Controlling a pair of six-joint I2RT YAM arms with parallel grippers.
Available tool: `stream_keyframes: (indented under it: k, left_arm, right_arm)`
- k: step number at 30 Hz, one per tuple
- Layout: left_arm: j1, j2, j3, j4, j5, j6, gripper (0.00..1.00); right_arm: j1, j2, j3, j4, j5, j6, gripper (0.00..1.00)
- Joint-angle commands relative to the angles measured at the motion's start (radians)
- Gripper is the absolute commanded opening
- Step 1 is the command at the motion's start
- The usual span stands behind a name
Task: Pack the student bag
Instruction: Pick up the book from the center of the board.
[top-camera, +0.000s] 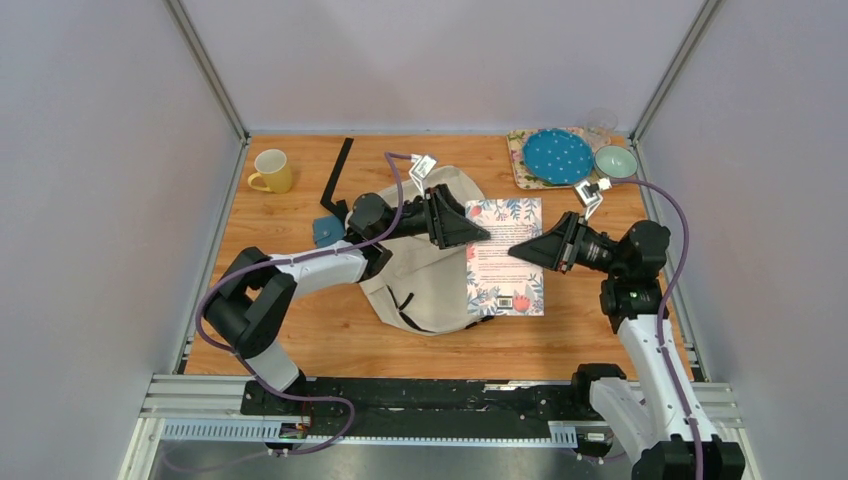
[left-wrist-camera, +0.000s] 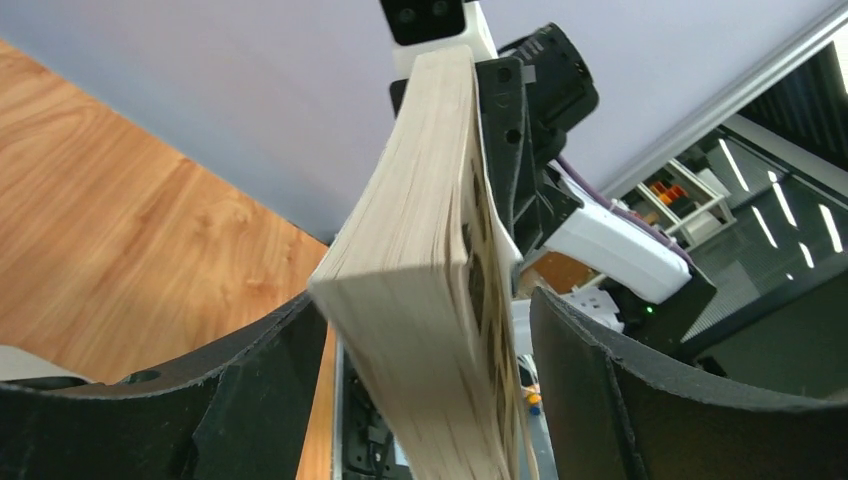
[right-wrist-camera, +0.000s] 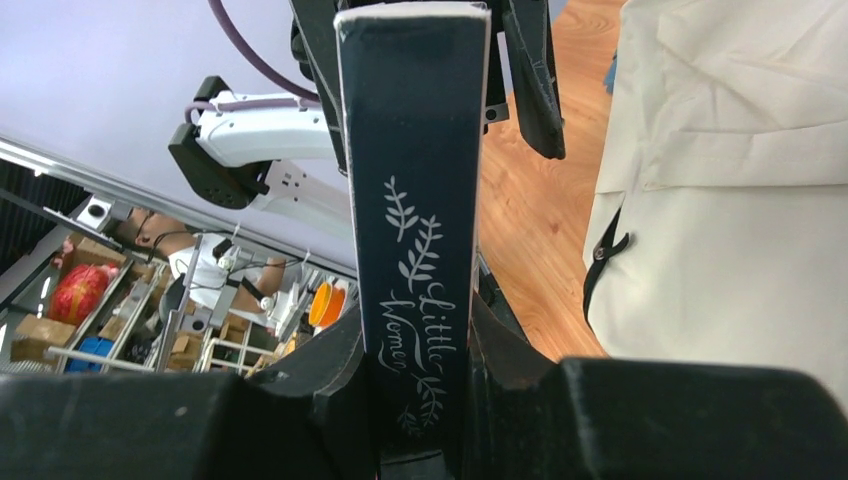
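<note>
Where all of it rests, the table (top-camera: 330, 340): we see a bare wooden top with things spread from the middle to the back corners.
Bag (top-camera: 435, 280): cream, lying flat at the middle of the table. The left arm (top-camera: 300, 265) crosses over its back left part, and the book (top-camera: 505, 255) hides its right edge. In the right wrist view we see its pale fabric and a black zip pull (right-wrist-camera: 602, 250) just right of the book.
Book: floral cover facing up, overlapping the bag's right side. We read "Little Women" on the dark spine (right-wrist-camera: 415, 200); the left wrist view shows the cream page edge (left-wrist-camera: 420, 300).
Tray (top-camera: 515, 172): back right corner, well apart from the bag.
Plate (top-camera: 557, 156): blue with pale dots, on the tray.
Mug (top-camera: 271, 171): yellow, upright, back left, handle to the left.
Bowl (top-camera: 615, 161): pale green, at the right end of the tray.
Pouch (top-camera: 326, 231): blue, left of the bag, beside the left arm.
Strip (top-camera: 340, 172): black, long and thin, slanting from near the pouch toward the back.
Glass (top-camera: 601, 124): clear, behind the bowl, hard to make out.
Left gripper (top-camera: 480, 232): jaws wide, astride the book's page edge. We see a clear gap between the book and one finger (left-wrist-camera: 640, 400); at the other we cannot tell whether it touches.
Right gripper (top-camera: 518, 250): narrow, clamped on the book at its spine side, fingers (right-wrist-camera: 310, 390) pressing on either cover.
</note>
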Motion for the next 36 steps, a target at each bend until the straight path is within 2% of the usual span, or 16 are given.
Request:
stream_keyframes:
  k: [1,4,5,6,7,9,10,12,13,14,16,19,24,27,29,36]
  left_arm:
    - [0.005,0.021,0.038,0.196,0.073,-0.097,0.81]
    - [0.003,0.018,0.032,0.204,0.09,-0.107,0.77]
    - [0.005,0.013,0.024,0.204,0.095,-0.107,0.62]
    - [0.005,0.01,0.017,0.204,0.099,-0.106,0.51]
    - [0.005,0.006,0.011,0.198,0.096,-0.103,0.25]
    - [0.008,-0.011,-0.023,0.181,0.081,-0.094,0.02]
    - [0.014,-0.02,-0.049,0.146,0.072,-0.077,0.0]
    - [0.029,-0.051,-0.081,0.103,0.032,-0.052,0.0]
    - [0.037,-0.068,-0.103,0.061,0.012,-0.028,0.0]
    - [0.045,-0.107,-0.15,0.03,-0.015,-0.017,0.0]
    - [0.075,-0.15,-0.198,-0.054,-0.113,0.018,0.0]
    - [0.118,-0.242,-0.301,-0.084,-0.236,0.035,0.0]
    - [0.14,-0.359,-0.391,-0.122,-0.412,0.037,0.0]
    - [0.14,-0.398,-0.436,-0.11,-0.535,-0.032,0.0]
    - [0.14,-0.408,-0.485,-0.038,-0.61,-0.107,0.0]
    - [0.138,-0.421,-0.51,0.037,-0.652,-0.201,0.0]
  right_arm:
    - [0.035,0.02,0.078,-0.02,-0.014,-0.085,0.0]
    - [0.038,0.054,0.098,-0.047,-0.018,-0.12,0.0]
    - [0.036,0.063,0.105,-0.066,-0.017,-0.132,0.0]
    - [0.036,0.078,0.124,-0.086,-0.014,-0.149,0.0]
    - [0.036,0.091,0.139,-0.117,-0.003,-0.206,0.0]
    - [0.035,0.124,0.177,-0.319,0.044,-0.305,0.01]
    - [0.036,0.134,0.223,-0.461,0.116,-0.386,0.12]
    - [0.036,0.147,0.251,-0.562,0.199,-0.438,0.3]
    - [0.036,0.143,0.25,-0.586,0.266,-0.445,0.55]
    - [0.036,0.135,0.245,-0.62,0.297,-0.453,0.65]
    - [0.036,0.1,0.234,-0.66,0.415,-0.461,0.76]
    - [0.036,0.056,0.173,-0.694,0.503,-0.444,0.8]
    - [0.039,-0.05,0.012,-0.607,0.514,-0.311,0.81]
    - [0.059,-0.107,-0.066,-0.545,0.538,-0.249,0.81]
    - [0.096,-0.127,-0.102,-0.486,0.561,-0.193,0.82]
    - [0.258,-0.103,-0.191,-0.233,0.647,-0.041,0.82]
